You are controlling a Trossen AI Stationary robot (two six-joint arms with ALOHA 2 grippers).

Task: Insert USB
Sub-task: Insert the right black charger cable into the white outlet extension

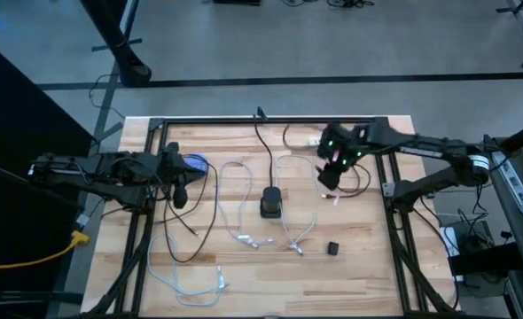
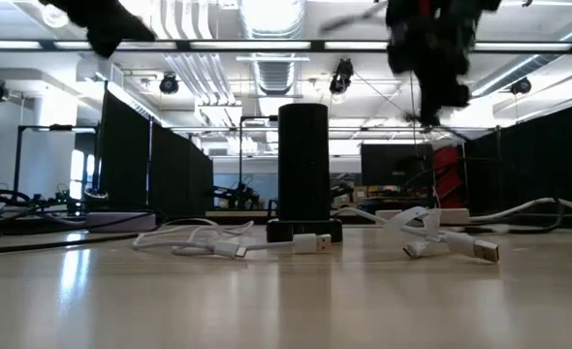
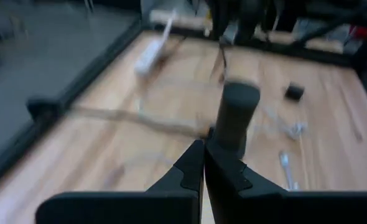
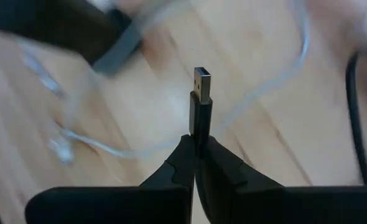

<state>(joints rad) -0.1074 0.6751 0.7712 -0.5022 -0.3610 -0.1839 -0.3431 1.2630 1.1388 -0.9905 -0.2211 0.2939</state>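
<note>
A black upright USB hub (image 1: 271, 202) stands on its base at the table's middle, seen as a dark tower (image 2: 303, 170) in the low view. My right gripper (image 1: 330, 175) hovers to the hub's right, above the table, shut on a black USB plug (image 4: 200, 112) whose metal tip (image 4: 202, 81) points away from the fingers. The plug's black cable (image 1: 361, 182) loops beneath that arm. My left gripper (image 1: 180, 188) moves over the table's left side, shut and holding nothing; its wrist view faces the hub (image 3: 236, 115). My right gripper pinches the black plug by its rear end (image 4: 199, 134) between the two fingertips. The fingers lie along the plug, which sticks straight out past them with the metal tip free. The plug is lifted clear of the table.
Several white cables (image 1: 244, 208) lie loose around the hub, with connectors (image 2: 313, 242) in front of it. A small black block (image 1: 333, 249) sits near the right front. A black cord (image 1: 263, 142) runs from the hub to the far edge. A metal frame (image 1: 270, 120) borders the table.
</note>
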